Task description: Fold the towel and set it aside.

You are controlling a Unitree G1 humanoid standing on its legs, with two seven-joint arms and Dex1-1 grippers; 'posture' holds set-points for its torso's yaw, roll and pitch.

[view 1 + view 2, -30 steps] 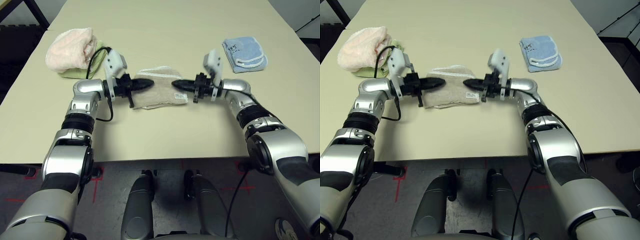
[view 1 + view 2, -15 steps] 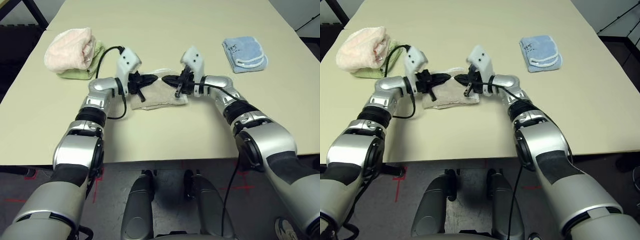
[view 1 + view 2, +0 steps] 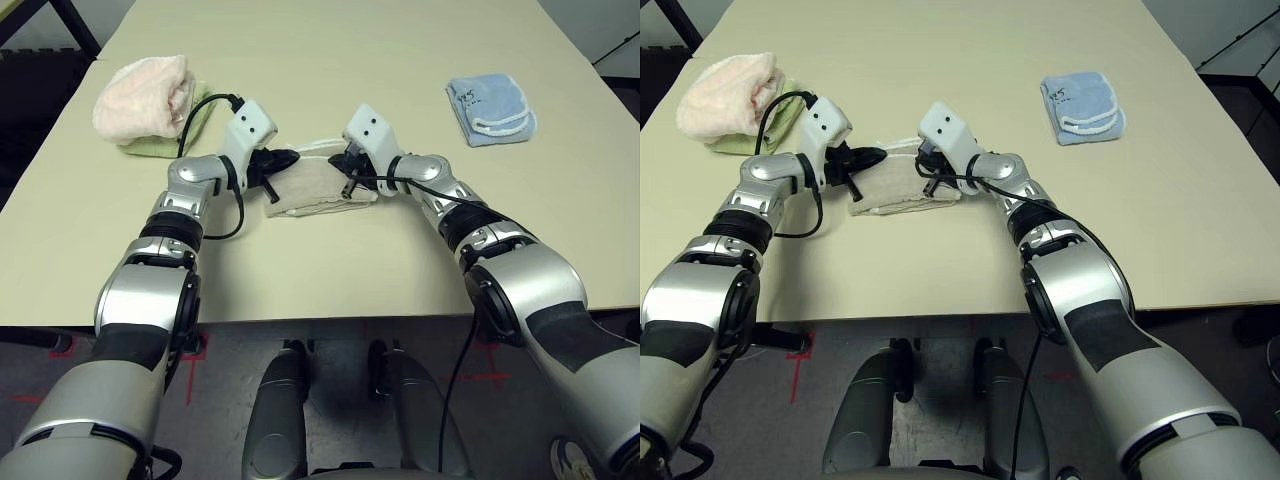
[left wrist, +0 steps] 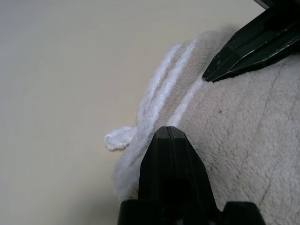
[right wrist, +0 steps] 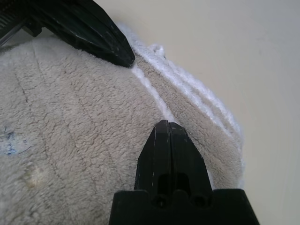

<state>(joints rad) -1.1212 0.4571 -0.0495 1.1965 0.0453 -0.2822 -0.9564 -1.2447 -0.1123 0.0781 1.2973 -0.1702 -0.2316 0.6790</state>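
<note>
Left hand [image 4: 170, 127] and right hand [image 5: 169, 123], both clenched, have closed in over the towel's [image 3: 318, 187] twelve-o'clock side, likely smoothing the fold before setting aside.

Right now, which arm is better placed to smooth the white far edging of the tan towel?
Probably either: left gripper and right gripper are both shut, their tips at the towel's white edging.
</note>
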